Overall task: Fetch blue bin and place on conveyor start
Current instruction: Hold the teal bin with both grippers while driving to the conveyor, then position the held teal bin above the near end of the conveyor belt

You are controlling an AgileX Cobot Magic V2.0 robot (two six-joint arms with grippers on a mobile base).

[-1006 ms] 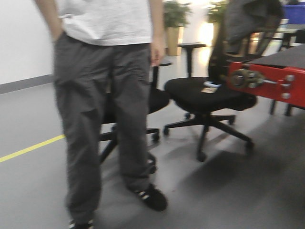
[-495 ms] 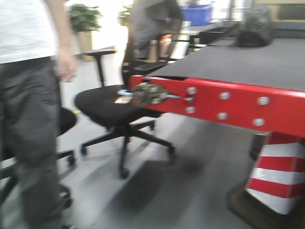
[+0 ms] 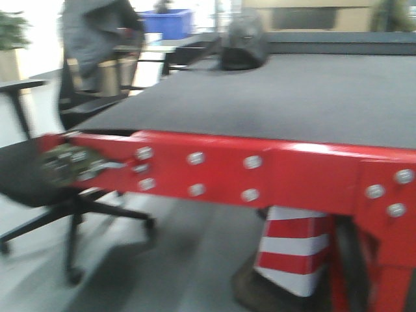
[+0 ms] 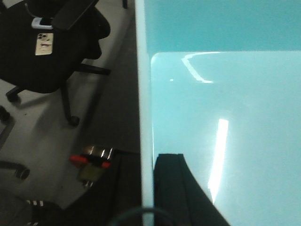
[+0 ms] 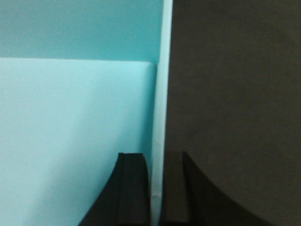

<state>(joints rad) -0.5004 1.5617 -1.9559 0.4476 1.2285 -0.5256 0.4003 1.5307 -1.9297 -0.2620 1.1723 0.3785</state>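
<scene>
Left wrist view: left tool (image 4: 147,162) clamped on side rim of blue bin (image 4: 225,117), one finger inside, one outside. Right tool (image 5: 156,162) pinches opposite rim the same way. Office chair (image 4: 42,52) left of bin, open floor between. Conveyor start (image 3: 273,97): red frame (image 3: 221,169) nearest, open belt behind, dark lump (image 3: 244,42) far. Frame now spans whole front view; person gone from that view.

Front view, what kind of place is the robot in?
Likely an industrial test floor or lab: a red-framed conveyor belt, a red-and-white safety cone under it, and an office chair alongside.
</scene>
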